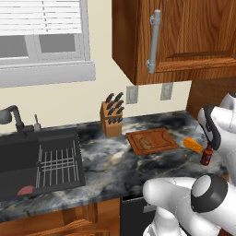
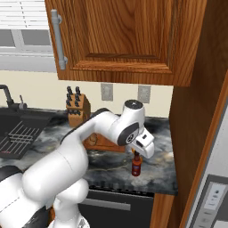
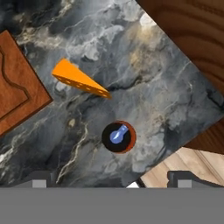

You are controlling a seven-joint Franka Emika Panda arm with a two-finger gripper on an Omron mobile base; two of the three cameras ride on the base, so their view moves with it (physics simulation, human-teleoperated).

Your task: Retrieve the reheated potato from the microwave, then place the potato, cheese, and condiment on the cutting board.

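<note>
While the white robot arm reaches over the dark marbled stone counter (image 1: 110,161), its two-finger gripper (image 3: 111,183) hangs above a small slim dark red condiment bottle with a black cap (image 3: 118,137). Seen from the hand camera, the two dark finger tips (image 3: 39,180) stand far apart at the bottom corners, so the jaws are spread wide and hold nothing. That camera looks straight down on the bottle's round cap, which lies between the tips but a little ahead of them.

From the left base camera, a flat rectangular reddish-brown wooden cutting board with a groove near its rim (image 1: 159,134) lies on the counter. A small tan-brown oval potato (image 1: 146,143) rests on it, toward its left half. Just right of the board, and apart from it, lies a small bright orange-yellow wedge of cheese (image 1: 193,144). The red bottle stands upright on the counter near the cheese, closer to the front edge, beside the arm's white wrist.

An upright wooden knife block with dark handles (image 1: 112,119) stands behind the board's left corner, against the cream wall. Further left, a black sink with a wire rack (image 1: 55,163) is set into the counter. A brown wooden wall cabinet with a silver bar handle (image 1: 154,42) hangs above the board.
</note>
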